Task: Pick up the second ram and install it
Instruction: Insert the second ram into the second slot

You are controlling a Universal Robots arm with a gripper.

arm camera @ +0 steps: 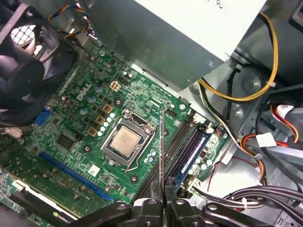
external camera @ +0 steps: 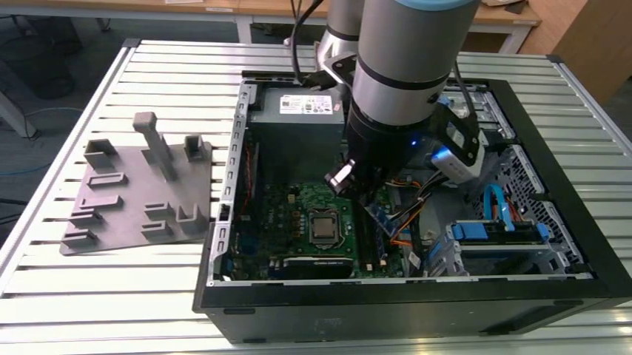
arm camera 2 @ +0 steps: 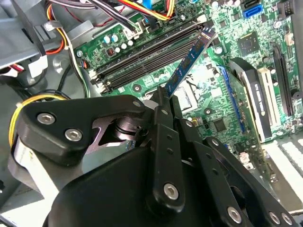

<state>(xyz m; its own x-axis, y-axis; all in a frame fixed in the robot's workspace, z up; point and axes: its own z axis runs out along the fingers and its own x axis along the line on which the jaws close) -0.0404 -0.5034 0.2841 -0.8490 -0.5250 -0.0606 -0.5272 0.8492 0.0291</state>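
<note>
Arm (external camera: 400,66) reaches into open PC case (external camera: 395,318) on desk (external camera: 99,296); claw (external camera: 365,198) grips second ram (external camera: 380,215) above motherboard (external camera: 286,211), beside CPU socket (external camera: 324,226). Grey fixture tray (external camera: 118,214) outside, exterior view's left.

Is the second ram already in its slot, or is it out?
Out. The gripper is shut on the second ram, which crosses the memory slots at an angle, not lined up with them.

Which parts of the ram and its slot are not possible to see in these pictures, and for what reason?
1. Second wrist view: the gripper covers the near end of the second ram.
2. First wrist view: the second ram stands edge-on, so its label and chips are hidden; whether it touches the memory slots cannot be told.
3. Exterior view: the arm covers the grip and the upper end of the memory slots.
</note>
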